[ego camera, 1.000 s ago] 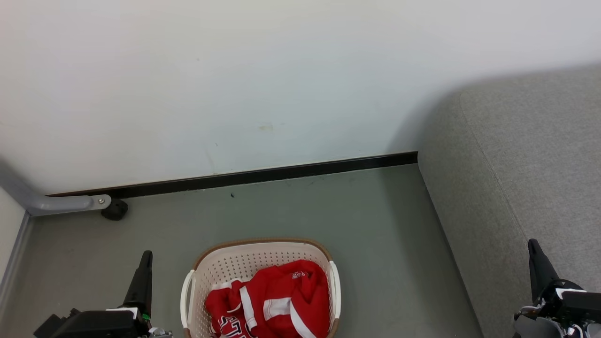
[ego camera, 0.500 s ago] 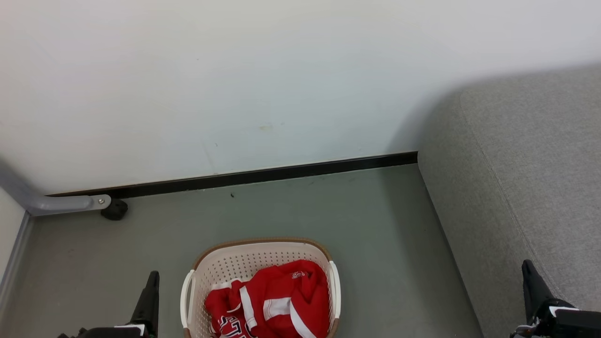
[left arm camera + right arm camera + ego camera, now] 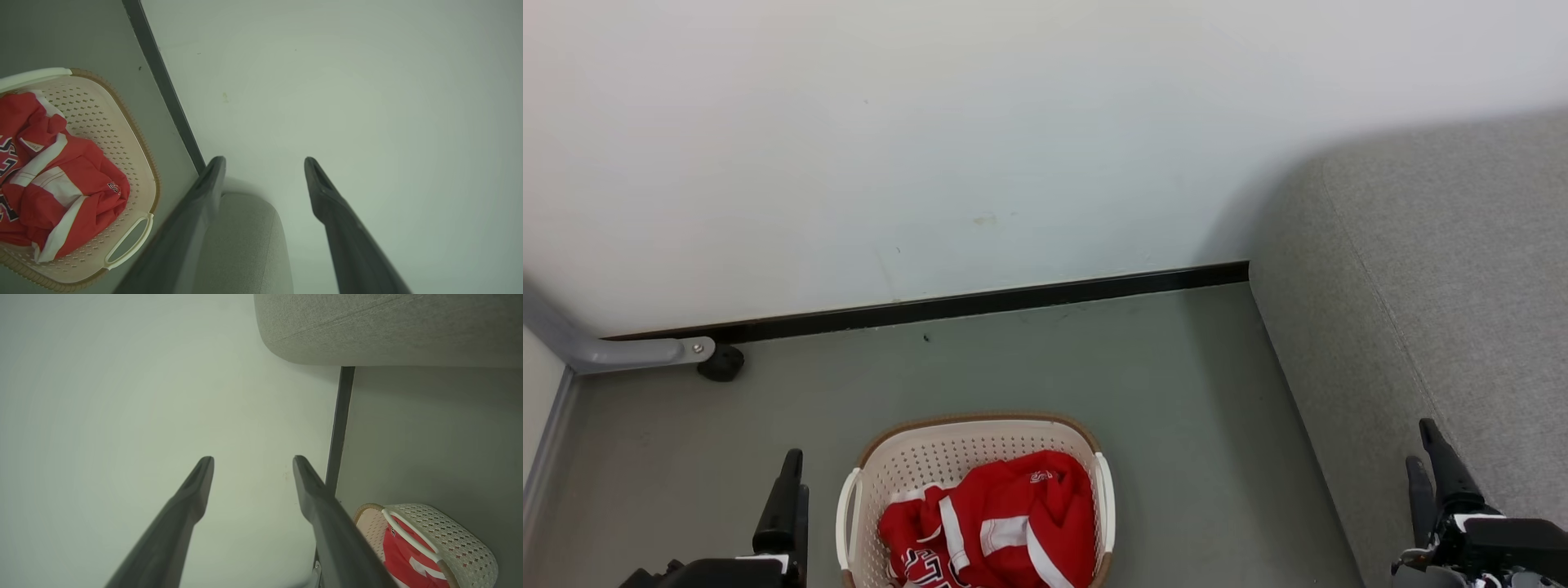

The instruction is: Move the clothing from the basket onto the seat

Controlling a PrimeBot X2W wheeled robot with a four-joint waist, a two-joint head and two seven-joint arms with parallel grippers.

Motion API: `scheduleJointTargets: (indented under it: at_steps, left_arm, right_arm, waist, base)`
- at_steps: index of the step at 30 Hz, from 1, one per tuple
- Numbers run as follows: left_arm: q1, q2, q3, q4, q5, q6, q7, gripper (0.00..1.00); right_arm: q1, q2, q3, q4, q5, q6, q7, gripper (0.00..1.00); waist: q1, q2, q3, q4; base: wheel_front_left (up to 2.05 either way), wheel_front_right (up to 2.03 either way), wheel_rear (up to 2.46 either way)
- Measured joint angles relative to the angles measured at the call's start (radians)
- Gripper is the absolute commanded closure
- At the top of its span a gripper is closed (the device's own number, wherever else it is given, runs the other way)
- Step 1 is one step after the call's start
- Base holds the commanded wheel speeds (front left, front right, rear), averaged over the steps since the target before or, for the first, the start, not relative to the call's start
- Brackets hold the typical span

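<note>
The left gripper [image 3: 264, 163] is held empty with its fingers apart, just left of the laundry basket [image 3: 947, 449]. The right gripper [image 3: 253, 459] is likewise spread and empty, at the left edge of the grey sofa seat [image 3: 1445, 286]. The red jerseys [image 3: 1005, 514] are crumpled inside the basket, which stands on the floor [image 3: 1054, 359].

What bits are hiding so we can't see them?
- Basket: its near end, cut off by the head view's bottom edge.
- Red jerseys: black lettering, folded and cropped in head and left wrist views; anything beneath is covered.
- Grey sofa cushion: runs off the head view's right edge.
</note>
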Motion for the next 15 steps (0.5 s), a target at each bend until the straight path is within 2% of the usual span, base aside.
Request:
scheduleJointTargets:
  at_steps: [15]
  left_arm:
    - [-0.057,0.017,-0.065,0.049,0.107,0.0,-0.057,0.0]
  right_arm:
    - [-0.068,-0.038,0.093,0.031,-0.123,0.0,-0.043,0.0]
  waist:
    - [0.0,0.0001,0.003,0.0]
  base:
    - [0.0,0.0,0.0]
